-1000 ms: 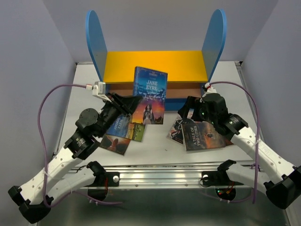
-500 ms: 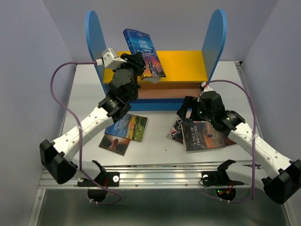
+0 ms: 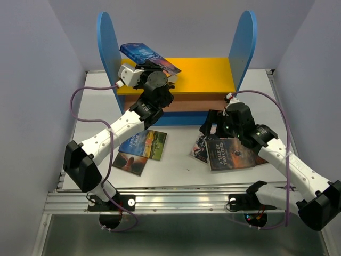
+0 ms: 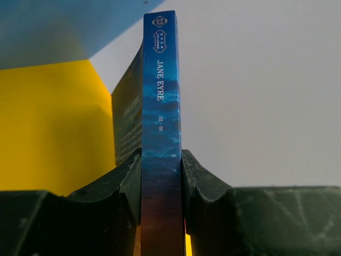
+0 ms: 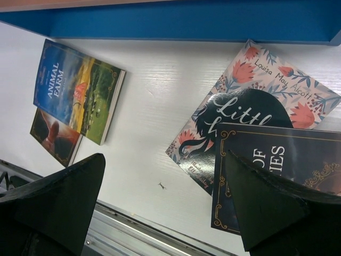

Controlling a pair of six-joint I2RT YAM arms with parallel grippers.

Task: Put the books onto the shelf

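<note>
White tabletop (image 3: 181,162) and pale walls fill the overhead view, with the shelf (image 3: 208,72) standing at the far edge. The left arm stretches long and high, its wrist over the left end of the shelf's yellow top board. The left gripper (image 3: 151,68) is clamped on the Jane Eyre book (image 3: 139,52), which tilts above that board close to the shelf's left blue panel. It grips the book by one end, probably so the free end can be lowered onto the board first. The right arm lies low before the shelf's right half. The right gripper (image 3: 213,124) has its jaws spread wide and empty, hovering by the Tale of Two Cities book (image 3: 234,153) and the floral Little Women book (image 3: 200,146), likely waiting its turn. Animal Farm (image 3: 144,143) and a brown book (image 3: 129,161) lie flat before the shelf's left half. From the left wrist, the Jane Eyre spine runs straight up between the fingers (image 4: 125,184), which press both its faces, and the shelf's yellow board sits below to the left. From the right wrist, the parted fingers (image 5: 64,197) frame bare table just in front of the shelf's blue bottom board (image 5: 186,21). Little Women lies partly under Tale of Two Cities to one side and Animal Farm to the other.
</note>
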